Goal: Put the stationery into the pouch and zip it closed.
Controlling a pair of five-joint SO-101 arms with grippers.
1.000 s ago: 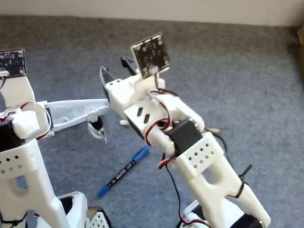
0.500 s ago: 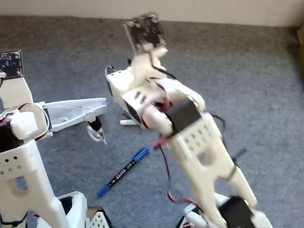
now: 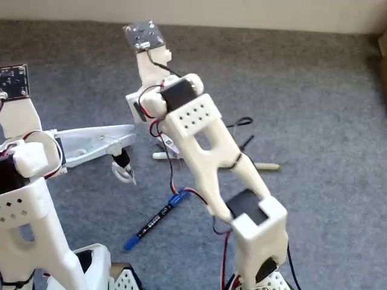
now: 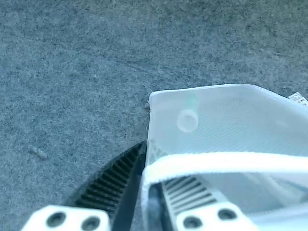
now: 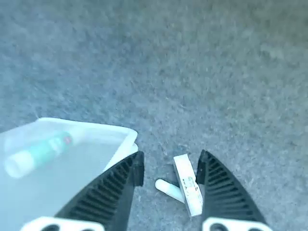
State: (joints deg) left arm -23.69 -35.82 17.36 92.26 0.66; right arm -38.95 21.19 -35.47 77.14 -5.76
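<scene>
The right arm point(image 3: 199, 139) has swung up and stretched toward the far left over the last second, its wrist board point(image 3: 143, 36) now farther off; the left arm point(image 3: 30, 199), the pouch point(image 3: 91, 140) and the blue pen point(image 3: 158, 219) have kept their places. Grey short-pile carpet point(image 3: 314, 90) covers the whole surface; a pale wall strip point(image 3: 272, 12) runs along its far edge. At the left, the left gripper point(image 4: 150, 166) is clamped on the rim of the pouch, a white translucent mesh sleeve pointing right; nearer lies the pen, black-barrelled and slanted. The right gripper point(image 5: 171, 161) has its black ribbed jaws apart above a white block point(image 5: 187, 190) and a white cylinder point(image 5: 167, 187), which touch each other just right of the pouch's end. The right wrist view makes out a green-and-white tube point(image 5: 36, 151) inside the pouch; the left wrist view meets it end-on, a round cap behind mesh. To the right, a pale wooden stick point(image 3: 266, 165) lies flat.
</scene>
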